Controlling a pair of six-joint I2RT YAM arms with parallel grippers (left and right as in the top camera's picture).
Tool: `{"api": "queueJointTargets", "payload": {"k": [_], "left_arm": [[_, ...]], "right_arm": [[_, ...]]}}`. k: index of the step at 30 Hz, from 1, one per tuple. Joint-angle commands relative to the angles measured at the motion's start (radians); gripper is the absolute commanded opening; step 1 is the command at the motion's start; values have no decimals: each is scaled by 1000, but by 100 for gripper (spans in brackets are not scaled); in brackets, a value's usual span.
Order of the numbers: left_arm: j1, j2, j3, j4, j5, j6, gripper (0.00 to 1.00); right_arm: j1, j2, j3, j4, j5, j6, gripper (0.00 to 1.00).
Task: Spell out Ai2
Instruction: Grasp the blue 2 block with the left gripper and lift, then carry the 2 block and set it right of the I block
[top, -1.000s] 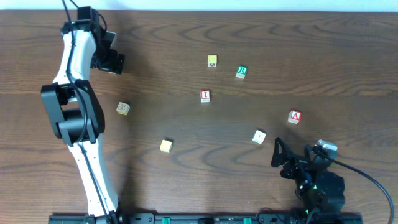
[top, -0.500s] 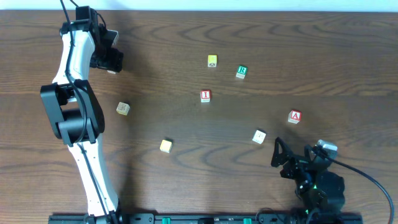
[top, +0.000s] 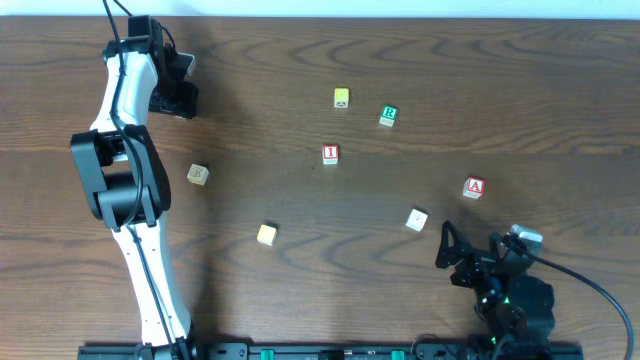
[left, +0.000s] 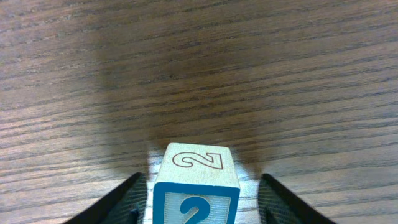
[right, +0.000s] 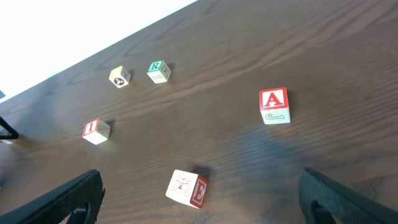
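The blue "2" cube (left: 198, 174) sits on the wood between the fingers of my left gripper (left: 200, 202), which is open with a gap on each side of the cube. From overhead, my left gripper (top: 180, 97) is at the far left and hides that cube. The red "I" cube (top: 330, 154) (right: 96, 130) lies mid-table. The red "A" cube (top: 474, 187) (right: 273, 106) lies to the right. My right gripper (top: 455, 255) (right: 200, 205) is open and empty near the front right.
A green "R" cube (top: 388, 115) and a yellow cube (top: 341, 97) lie at the back. A white cube with a red "E" side (top: 417, 219) (right: 188, 188) lies just ahead of my right gripper. A tan cube (top: 198, 174) and another yellow cube (top: 266, 234) lie at the left.
My left arm has shifted slightly at the far left corner, the gripper edging down. The right arm and the loose cubes have not moved.
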Motion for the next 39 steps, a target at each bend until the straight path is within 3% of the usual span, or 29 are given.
{"api": "queueJointTargets", "payload": {"k": [1,19,21,24,31,39], "left_arm": [[-3,12,-3,1,6,15,53],[-3,12,-3,-3,5,-11,25],[-3,12,2,-6,6,-53,20],[-11,7,30,-11,6,-139,6],[-100,-27,216,-106,84,-306,6],[-355,-32,330,-198,85,-627,6]], "right_arm": [[-7,-5,-3,-1,14,18,99],[-7,-5,-3,-2,14,18,99],[-7,-5,-3,0,14,18,99],[-7,-5,-3,5,29,18,99],[-7,-5,-3,76,145,18,99],[-7,-5,2,101,231,18,99]]}}
